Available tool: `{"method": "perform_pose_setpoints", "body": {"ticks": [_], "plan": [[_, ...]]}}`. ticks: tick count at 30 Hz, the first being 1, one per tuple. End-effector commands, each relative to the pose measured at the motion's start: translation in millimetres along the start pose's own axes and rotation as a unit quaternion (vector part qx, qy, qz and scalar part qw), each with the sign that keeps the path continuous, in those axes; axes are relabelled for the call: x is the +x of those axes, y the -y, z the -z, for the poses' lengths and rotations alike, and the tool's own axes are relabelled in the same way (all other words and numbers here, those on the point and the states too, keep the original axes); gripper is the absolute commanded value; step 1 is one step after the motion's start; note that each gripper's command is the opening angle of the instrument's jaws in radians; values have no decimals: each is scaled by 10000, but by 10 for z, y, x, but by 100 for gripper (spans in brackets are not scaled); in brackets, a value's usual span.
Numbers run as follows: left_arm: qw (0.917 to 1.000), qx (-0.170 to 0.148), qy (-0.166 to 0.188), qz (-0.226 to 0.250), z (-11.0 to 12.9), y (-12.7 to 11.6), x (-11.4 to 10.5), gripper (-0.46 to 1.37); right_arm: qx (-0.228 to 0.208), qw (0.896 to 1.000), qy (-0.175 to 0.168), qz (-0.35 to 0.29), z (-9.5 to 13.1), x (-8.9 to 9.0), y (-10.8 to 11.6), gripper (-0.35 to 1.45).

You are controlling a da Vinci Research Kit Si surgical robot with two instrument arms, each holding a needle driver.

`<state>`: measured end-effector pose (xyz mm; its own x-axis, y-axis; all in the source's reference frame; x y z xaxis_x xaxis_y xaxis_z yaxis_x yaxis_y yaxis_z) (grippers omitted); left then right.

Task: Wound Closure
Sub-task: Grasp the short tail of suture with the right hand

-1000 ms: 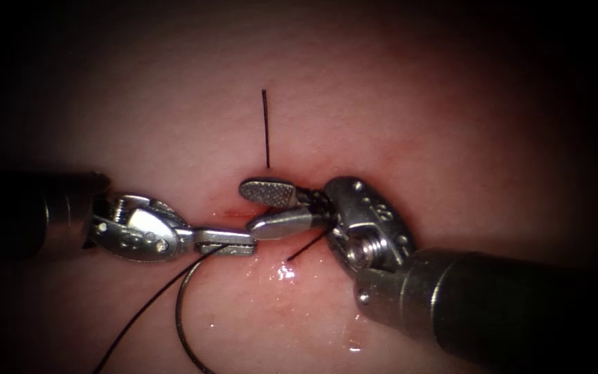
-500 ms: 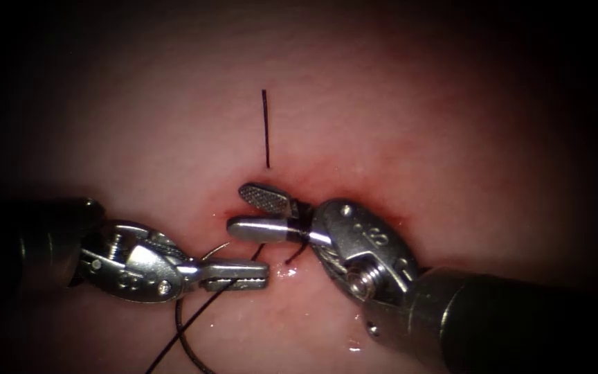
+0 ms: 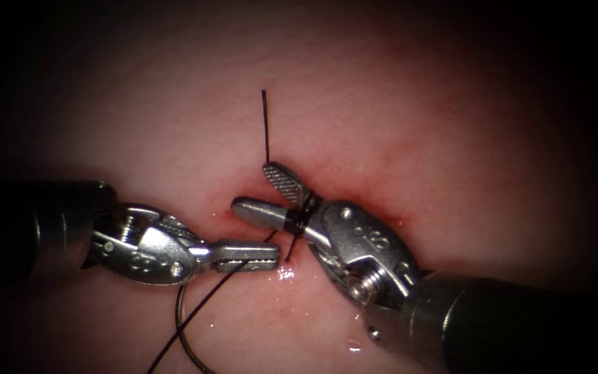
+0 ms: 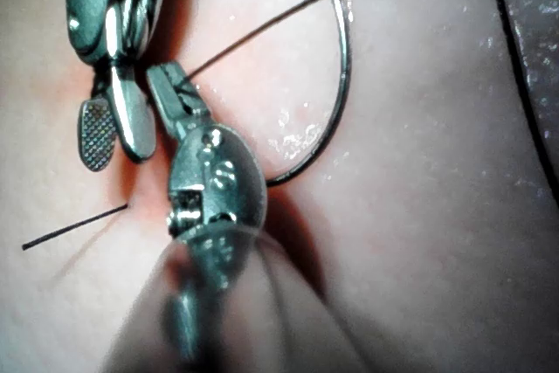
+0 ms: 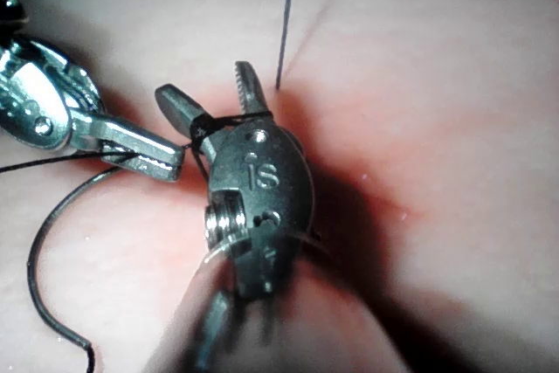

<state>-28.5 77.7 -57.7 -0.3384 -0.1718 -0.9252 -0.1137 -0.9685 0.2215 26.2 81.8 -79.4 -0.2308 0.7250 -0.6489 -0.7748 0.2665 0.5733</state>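
Observation:
My left tool (image 3: 273, 257) is shut on the black thread (image 3: 205, 305) just left of the cut; the strand runs from its jaws down across the tissue (image 3: 417, 125). The curved needle (image 3: 181, 325) lies free on the tissue below that tool, held by neither tool and not in the tissue. My right tool (image 3: 252, 187) stands open over the cut, with thread wound around the base of its jaws (image 3: 297, 220) and nothing between them. A straight thread tail (image 3: 265, 128) rises from the stitch. The left wrist view shows the left tool (image 4: 164, 76) gripping thread, with the needle (image 4: 342, 85) beside it. The right wrist view shows the open right tool (image 5: 205, 83).
Red fluid (image 3: 224, 208) stains the tissue around the cut, with a wet glint (image 3: 285, 273) below the jaws. A short thread end (image 3: 289, 251) hangs beside the left tool's tip. The right tool's thick shaft (image 3: 506, 318) covers the lower right.
The left tool dropped lower, then moved right toward the right tool with the thread. The right tool's jaws opened wider, upper jaw tilting up, and thread now wraps their base.

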Motion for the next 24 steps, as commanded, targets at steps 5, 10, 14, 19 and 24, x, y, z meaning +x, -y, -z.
{"method": "perform_pose_setpoints", "body": {"ticks": [5, 10, 14, 19, 24], "plan": [[10000, -22, -5, 43, 0, 3, 0, -35, -255, 9996, 90, 64, -4, -5, -6, 117], [10000, -20, -2, 55, -2, 6, 1, -35, -393, 9992, 75, 66, -7, -6, -12, 113], [10000, -19, -2, 56, -3, 9, -1, -35, -439, 9989, 75, 142, -8, -2, -15, 109], [10000, -9, 18, 69, -5, 19, -7, -35, -490, 9987, 69, 116, -14, 4, -15, 105], [9999, 20, 61, 110, -8, 31, -14, -35, -558, 9984, 51, 97, -26, 10, -17, 103]]}}
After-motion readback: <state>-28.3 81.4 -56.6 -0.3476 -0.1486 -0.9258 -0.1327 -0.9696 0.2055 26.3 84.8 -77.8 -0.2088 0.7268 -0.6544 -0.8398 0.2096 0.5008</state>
